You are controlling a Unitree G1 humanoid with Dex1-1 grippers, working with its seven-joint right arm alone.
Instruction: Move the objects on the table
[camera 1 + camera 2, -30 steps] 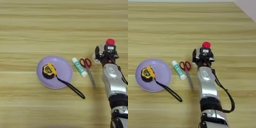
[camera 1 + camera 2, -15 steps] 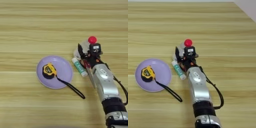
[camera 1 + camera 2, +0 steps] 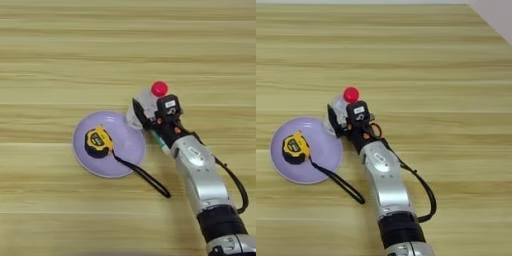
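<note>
Bottle carried to the rim of the plate.
At left on the counter point(image 3: 50, 60), a lilac plate point(image 3: 125, 150) holds a yellow tape measure point(image 3: 97, 141), its strap trailing off the rim; the pincer point(image 3: 142, 112), clamped on the red-capped clear bottle point(image 3: 150, 97), hangs over the plate's right edge, probably for placing; the glue stick point(image 3: 161, 143) lies just right, half hidden beneath the arm.

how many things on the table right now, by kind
plate: 1
tape measure: 1
bottle, red cap, held in the gripper: 1
glue stick, mostly hidden by the arm: 1
scissors, only a bit of red handle showing: 1
total: 5
</note>
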